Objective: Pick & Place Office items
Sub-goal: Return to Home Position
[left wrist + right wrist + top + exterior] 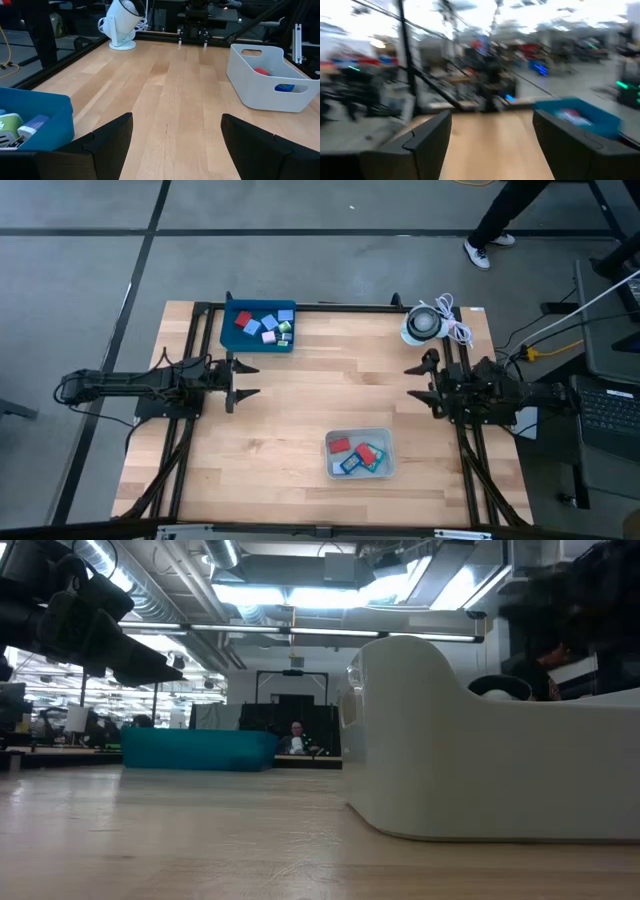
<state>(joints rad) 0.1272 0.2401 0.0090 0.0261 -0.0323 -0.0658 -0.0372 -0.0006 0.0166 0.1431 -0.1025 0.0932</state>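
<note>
Clock: read on the high view, with 12 at the table's (330, 385) far edge.
Tray pieces: the tray pieces (268, 336), in red, blue, light blue, pink, white and green, lie bunched in the blue tray (228, 340) at about 11 o'clock on the table.
Bin pieces: the bin pieces (340, 445), two red, one blue, one teal and one light blue, lie in the pale bin (360, 433) at about 5 o'clock.
Heading: the pieces lie flat, turned at mixed angles with no shared direction. They are too small to tell each one's long axis. The tray and the bin each have their long side running 9 to 3.
Left gripper: the left gripper (248, 380) is at the 9 o'clock side and points toward 3. Its jaws are spread wide, hold nothing and touch nothing.
Right gripper: the right gripper (416, 382) is at the 3 o'clock side and points toward 9. Its jaws are also spread wide and empty.
Edges: the tray sits against the frame at the far edge. The left fingertips are near it at its 6 o'clock, but apart. The white cable (428, 322) lies at 1 o'clock, near the right gripper.
Open room: bare wood runs between the two grippers. The bin is well apart from both.
Beyond: a person's (495, 225) legs show past the far edge.
</note>
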